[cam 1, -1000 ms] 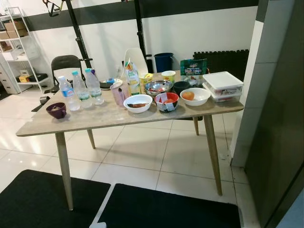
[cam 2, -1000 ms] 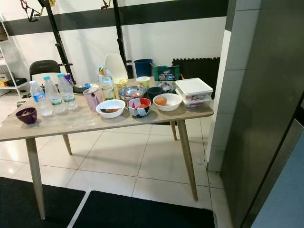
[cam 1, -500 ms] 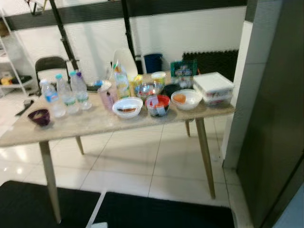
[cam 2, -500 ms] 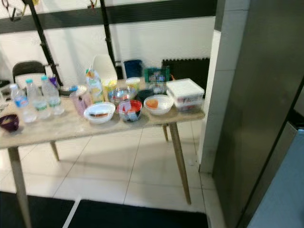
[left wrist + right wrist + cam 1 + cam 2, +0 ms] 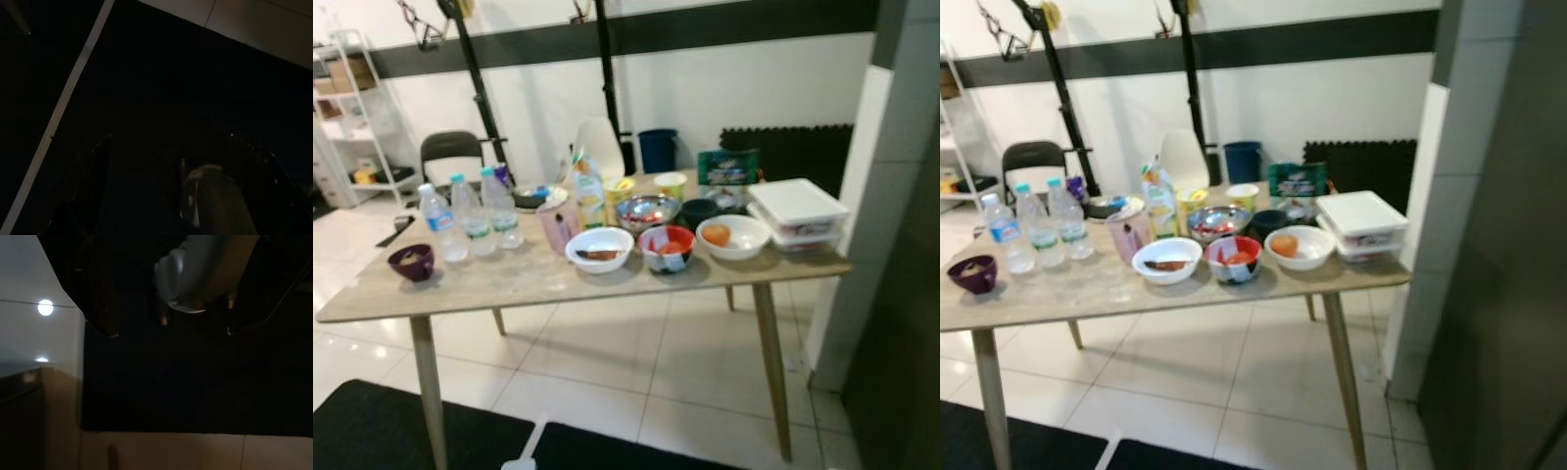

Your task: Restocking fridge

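Left eye view: wooden surface on slim legs, tiled floor, black mat at the near edge. On the surface, from the robot's left: purple bowl, three water bottles in a row, pink cup, white bowl with something brown in it, red bowl, white bowl with an orange item, stacked lidded containers at the right end. Behind these: juice carton, steel bowl, yellow cups, green packet. Dark fridge side at the right edge. Folding chair and white shelf rack behind.

Right eye view: same layout, slightly blurred.

Left wrist view: very dark. Left hand hangs over the black mat, fingers spread apart, grasping nothing.

Right wrist view: dark. Right hand over the mat beside pale tile, fingers apart, released.
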You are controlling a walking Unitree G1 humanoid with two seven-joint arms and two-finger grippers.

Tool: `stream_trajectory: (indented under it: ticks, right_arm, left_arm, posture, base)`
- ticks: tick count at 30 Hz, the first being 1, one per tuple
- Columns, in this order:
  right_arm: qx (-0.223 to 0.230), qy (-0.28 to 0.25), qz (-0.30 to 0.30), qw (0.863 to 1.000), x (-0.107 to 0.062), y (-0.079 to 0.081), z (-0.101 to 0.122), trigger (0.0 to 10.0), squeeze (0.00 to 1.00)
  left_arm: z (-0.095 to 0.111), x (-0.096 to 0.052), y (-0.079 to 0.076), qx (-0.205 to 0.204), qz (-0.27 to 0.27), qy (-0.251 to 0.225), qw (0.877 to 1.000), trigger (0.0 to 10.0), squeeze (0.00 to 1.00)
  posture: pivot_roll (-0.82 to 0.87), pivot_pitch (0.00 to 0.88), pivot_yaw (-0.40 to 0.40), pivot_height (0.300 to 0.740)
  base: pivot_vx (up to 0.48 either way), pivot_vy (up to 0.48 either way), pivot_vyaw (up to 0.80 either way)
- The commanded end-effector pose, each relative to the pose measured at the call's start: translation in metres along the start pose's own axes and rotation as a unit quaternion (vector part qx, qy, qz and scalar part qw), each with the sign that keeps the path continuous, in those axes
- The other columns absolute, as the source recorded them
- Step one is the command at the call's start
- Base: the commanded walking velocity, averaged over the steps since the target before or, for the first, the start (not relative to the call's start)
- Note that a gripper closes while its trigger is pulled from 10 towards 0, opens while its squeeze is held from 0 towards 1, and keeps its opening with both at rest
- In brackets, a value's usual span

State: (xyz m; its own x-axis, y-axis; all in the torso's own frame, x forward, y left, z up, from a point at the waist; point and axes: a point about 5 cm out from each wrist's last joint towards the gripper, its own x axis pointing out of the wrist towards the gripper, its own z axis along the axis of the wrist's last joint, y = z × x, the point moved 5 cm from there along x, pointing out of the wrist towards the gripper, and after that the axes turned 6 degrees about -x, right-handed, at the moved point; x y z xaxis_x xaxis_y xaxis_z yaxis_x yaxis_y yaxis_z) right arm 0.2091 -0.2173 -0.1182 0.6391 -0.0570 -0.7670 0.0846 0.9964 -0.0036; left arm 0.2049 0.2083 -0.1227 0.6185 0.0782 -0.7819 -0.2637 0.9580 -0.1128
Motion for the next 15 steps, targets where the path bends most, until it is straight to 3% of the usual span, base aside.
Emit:
stream_trajectory:
  ticks: [1,15]
  right_arm:
    - [-0.002,0.011,0.007,1.000,-0.0010,0.0066,-0.0085,10.0,0.00]
    - [-0.001,0.016,0.006,1.000,-0.0007,0.0103,-0.0108,10.0,0.00]
  left_arm:
    - [0.0050,0.0006,0.0010,0.006,-0.001,-0.007,1.000,10.0,0.00]
    - [0.0043,0.0006,-0.0001,0.008,-0.003,-0.006,1.000,10.0,0.00]
  posture:
    - [-0.02,0.015,0.079,0.717]
    - [-0.02,0.018,0.081,0.717]
  base:
    - [0.326,0.000,0.00]
    - [0.309,0.000,0.00]
